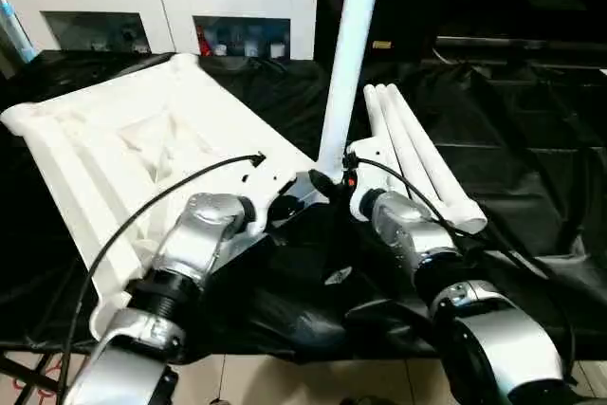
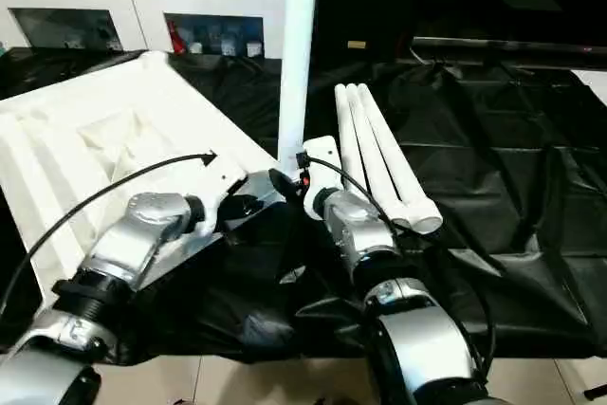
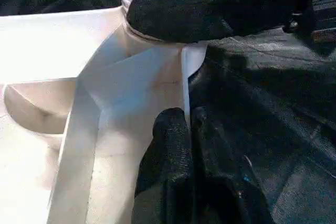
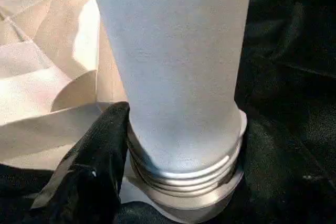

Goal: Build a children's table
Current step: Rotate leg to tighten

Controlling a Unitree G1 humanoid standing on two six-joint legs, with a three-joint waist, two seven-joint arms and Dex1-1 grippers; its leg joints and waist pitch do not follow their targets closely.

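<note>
The white plastic rectangular tabletop (image 1: 133,158) lay upside down on the black sheet (image 1: 531,139), its ribbed underside up, with one long tapered white tube leg (image 1: 346,54) standing upright in the round socket at the tabletop's right-hand corner. Three more white tube legs (image 1: 417,154) lay side by side on the sheet, just beside that corner on the robot's right. The left gripper (image 3: 181,145) was pinched shut on the thin rim of the tabletop beside the socket, one black finger on either side of the edge, steadying the panel. The right gripper (image 1: 332,182) sat at the foot of the upright leg with its fingers spread to about the leg's width; in the right wrist view one black finger (image 4: 89,171) pressed against the base, alongside the screw threads, several of which stood clear of the socket. From that exposed thread I judged the leg not yet fully seated. The risk from here was a crooked start: if the leg leaned while being turned, the threads could cross and jam. A loose hold could also let the tall leg tip away, and if the thin rim slid out of the left pinch the whole tabletop might rotate with the leg instead of taking it in.
</note>
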